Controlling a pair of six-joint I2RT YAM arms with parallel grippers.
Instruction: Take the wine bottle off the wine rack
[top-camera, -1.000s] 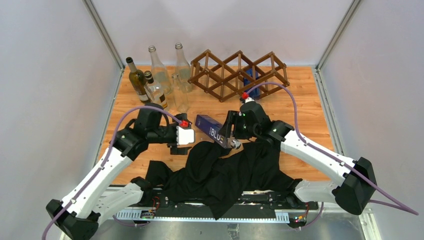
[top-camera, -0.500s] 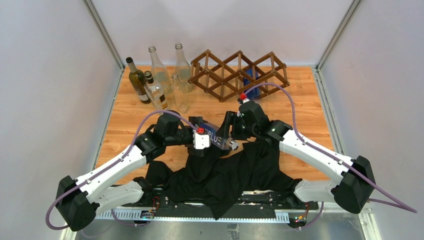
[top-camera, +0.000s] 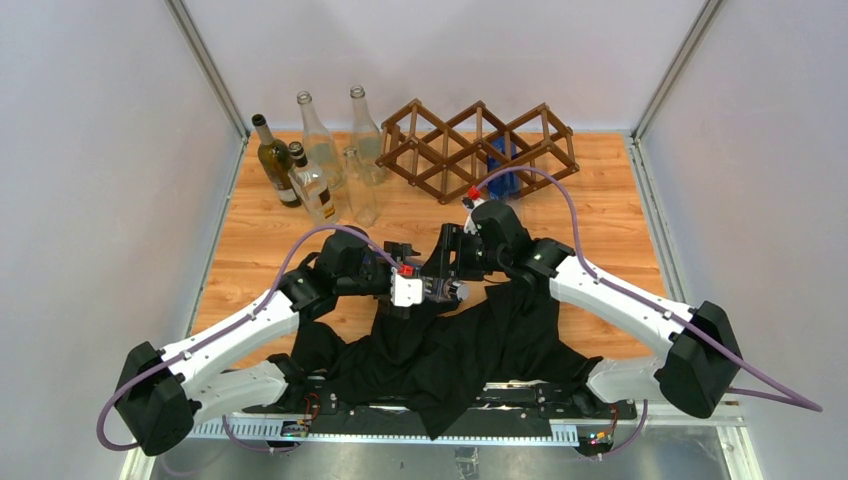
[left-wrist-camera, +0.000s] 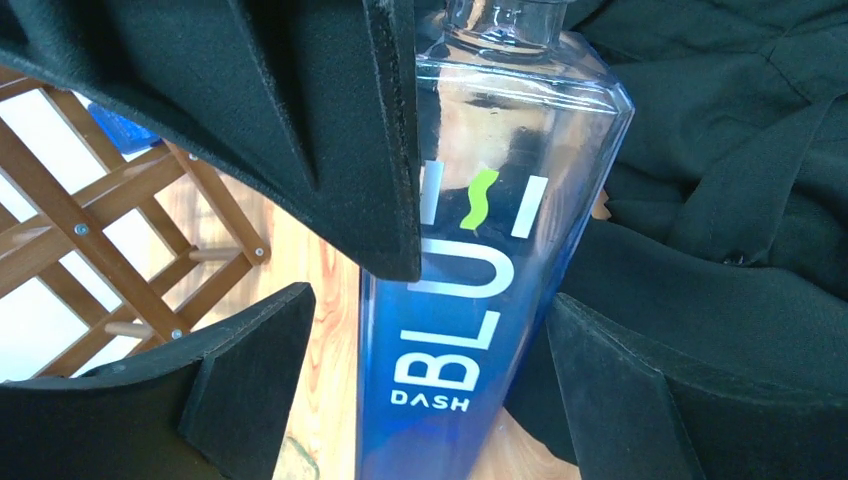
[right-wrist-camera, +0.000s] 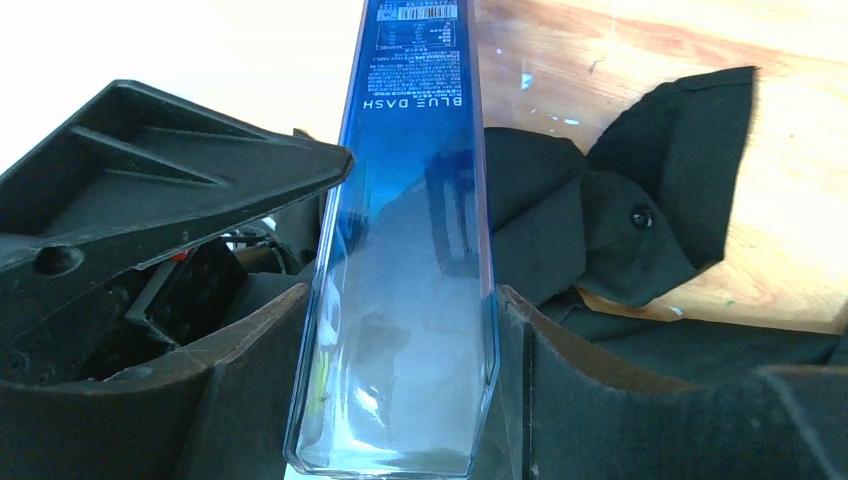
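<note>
The right gripper (right-wrist-camera: 400, 310) clamps the blue bottle (left-wrist-camera: 470, 300) by its sides, holding it over the black cloth (top-camera: 450, 350), well apart from the rack (top-camera: 478, 148); the left gripper (left-wrist-camera: 430, 300) straddles the bottle with its jaws wide, not gripping it

L hand (left-wrist-camera: 425, 392) now astride blue bottle (left-wrist-camera: 480, 250)

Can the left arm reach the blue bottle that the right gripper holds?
Probably yes. The left gripper is open, one finger on either side of the blue bottle. The right gripper grips it nearer the neck.
</note>
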